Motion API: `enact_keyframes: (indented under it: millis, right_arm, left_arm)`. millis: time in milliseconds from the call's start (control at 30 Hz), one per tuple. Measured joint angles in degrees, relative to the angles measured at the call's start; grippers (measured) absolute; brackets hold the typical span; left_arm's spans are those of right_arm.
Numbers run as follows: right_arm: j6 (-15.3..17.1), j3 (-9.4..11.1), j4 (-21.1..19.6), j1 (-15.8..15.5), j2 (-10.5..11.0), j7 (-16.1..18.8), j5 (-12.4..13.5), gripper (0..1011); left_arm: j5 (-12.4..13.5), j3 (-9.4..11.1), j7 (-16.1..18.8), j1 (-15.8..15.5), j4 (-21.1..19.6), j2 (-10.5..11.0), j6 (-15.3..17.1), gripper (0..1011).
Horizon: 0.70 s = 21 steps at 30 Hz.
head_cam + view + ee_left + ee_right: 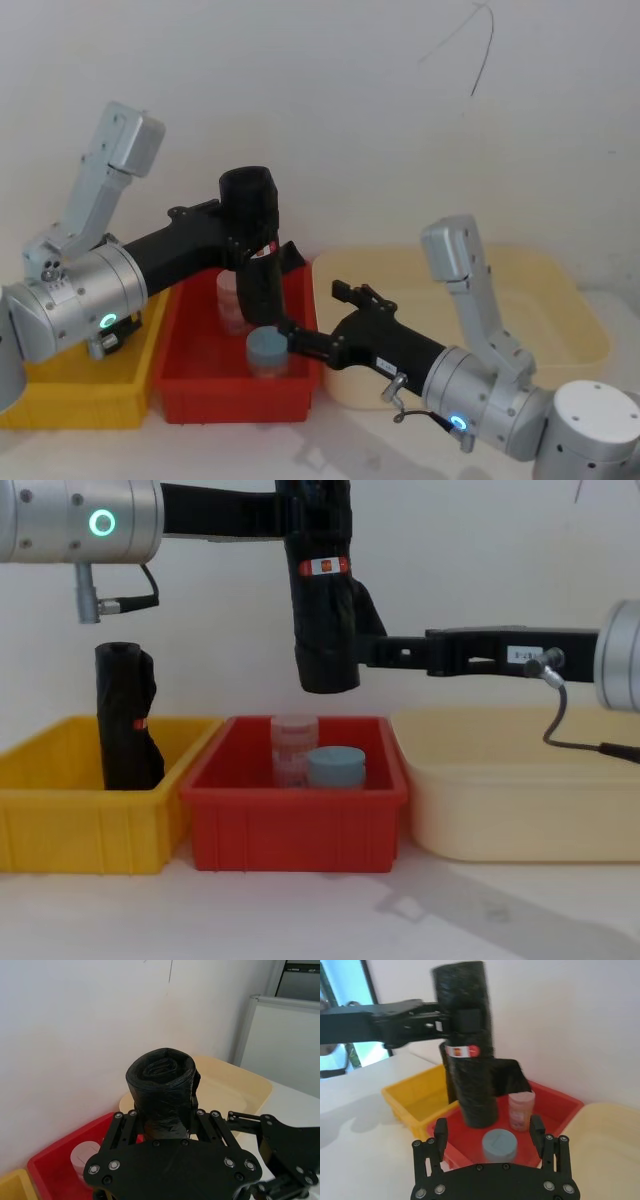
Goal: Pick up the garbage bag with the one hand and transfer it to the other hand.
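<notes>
We find the left gripper (464,1021) jaws clamped on the garbage bag (322,630), which hangs upright above the red bin (300,825). The right gripper (488,1129) jaws stand apart, near the roll's lower half. We advise closing squarely below the label band (324,566) before the left releases.

On table (300,910), in a row, left to right: left bin (60,820), middle bin (300,830), right tub (500,810), set close together. Behind all three: wall (480,540).

In left bin: second roll (125,720), standing on end.

In middle bin: lidded jar (335,765) to the front, second jar (293,742) just behind it and to its left.

Above middle bin, apart from both jars: garbage bag (322,630), upright, clamped near its upper part in left gripper (465,1021), reaching in from the left.

At bag's lower half, from the right: right gripper (310,315), jaws spread, just beside bag. Contact not discernible.
</notes>
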Motion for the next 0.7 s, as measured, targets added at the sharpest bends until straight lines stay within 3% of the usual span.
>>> enact_keyframes:
  millis: [700]
  right_arm:
    - [-3.29, -2.43, 1.54, 2.33, -0.88, -0.47, -2.24, 1000]
  left_arm:
    - [-2.22, 0.19, 1.23, 0.31, 0.20, -1.29, 0.41, 437]
